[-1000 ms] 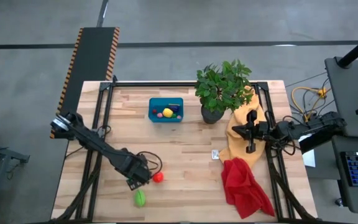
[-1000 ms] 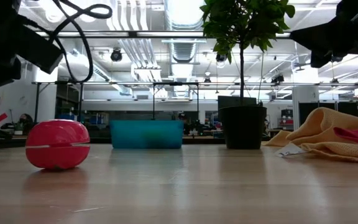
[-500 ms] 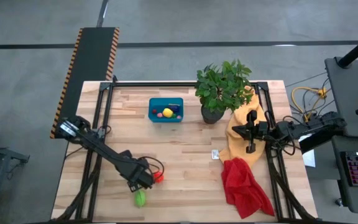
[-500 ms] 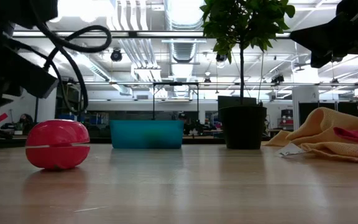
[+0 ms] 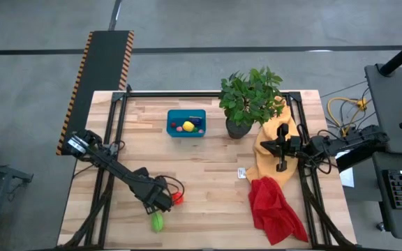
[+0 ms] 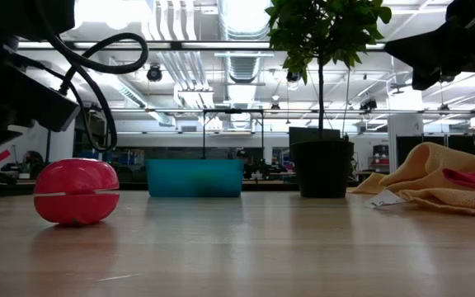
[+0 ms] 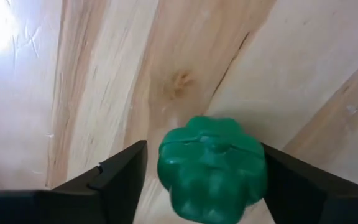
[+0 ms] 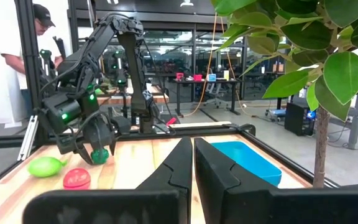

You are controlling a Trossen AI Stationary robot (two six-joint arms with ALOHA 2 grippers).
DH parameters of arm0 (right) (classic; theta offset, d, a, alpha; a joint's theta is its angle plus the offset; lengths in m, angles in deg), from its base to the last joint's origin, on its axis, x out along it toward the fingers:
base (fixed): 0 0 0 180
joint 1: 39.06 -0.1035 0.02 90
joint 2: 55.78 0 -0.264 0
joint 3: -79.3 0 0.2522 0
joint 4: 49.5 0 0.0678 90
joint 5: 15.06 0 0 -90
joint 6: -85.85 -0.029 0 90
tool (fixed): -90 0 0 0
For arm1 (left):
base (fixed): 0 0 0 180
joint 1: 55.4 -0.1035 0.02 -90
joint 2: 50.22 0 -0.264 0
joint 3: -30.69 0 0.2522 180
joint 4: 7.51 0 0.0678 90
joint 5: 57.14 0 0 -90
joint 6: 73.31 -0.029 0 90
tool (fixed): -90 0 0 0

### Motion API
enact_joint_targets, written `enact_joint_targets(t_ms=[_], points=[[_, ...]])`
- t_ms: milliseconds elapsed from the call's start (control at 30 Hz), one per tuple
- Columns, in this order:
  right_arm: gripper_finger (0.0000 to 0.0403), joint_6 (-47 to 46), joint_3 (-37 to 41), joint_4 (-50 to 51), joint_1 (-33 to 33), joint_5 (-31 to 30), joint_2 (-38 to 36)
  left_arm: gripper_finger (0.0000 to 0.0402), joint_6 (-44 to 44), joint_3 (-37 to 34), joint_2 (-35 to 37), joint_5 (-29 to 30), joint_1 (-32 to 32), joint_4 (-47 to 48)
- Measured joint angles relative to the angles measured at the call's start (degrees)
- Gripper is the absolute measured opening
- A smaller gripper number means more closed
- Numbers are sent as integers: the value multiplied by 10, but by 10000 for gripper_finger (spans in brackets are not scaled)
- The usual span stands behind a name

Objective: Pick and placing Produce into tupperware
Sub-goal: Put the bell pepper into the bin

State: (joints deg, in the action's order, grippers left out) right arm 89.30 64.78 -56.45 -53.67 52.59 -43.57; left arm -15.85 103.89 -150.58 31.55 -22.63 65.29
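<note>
Green produce piece [image 7: 212,168] between the left gripper [image 7: 201,180] fingers, jaws wide, contact unclear

Both arms are dark, near-black, built of slim jointed links. The left arm [image 5: 114,171] carries a looping black cable [image 6: 97,58] beside its wrist, and small green lights [image 8: 64,116] glow on its wrist block. Its fingers [image 7: 114,177] are flat, matte black wedges with sharp edges. The right arm [image 5: 333,144] is likewise black, with blocky joints and cables near its base at the bench's edge; its fingers [image 8: 176,168] are smooth, black, tapered blades.
</note>
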Motion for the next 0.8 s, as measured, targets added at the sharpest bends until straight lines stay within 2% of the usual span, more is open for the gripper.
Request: enact_joint_targets(t_ms=[300, 600, 800], points=[[9, 0, 0, 4, 0, 0, 0, 193, -22, -1, 1, 4, 0, 1], [9, 0, 0, 4, 0, 0, 0, 207, -25, -1, 9, 2, -1, 5], [9, 0, 0, 4, 0, 0, 0, 202, -25, -1, 25, 5, -13, 5]])
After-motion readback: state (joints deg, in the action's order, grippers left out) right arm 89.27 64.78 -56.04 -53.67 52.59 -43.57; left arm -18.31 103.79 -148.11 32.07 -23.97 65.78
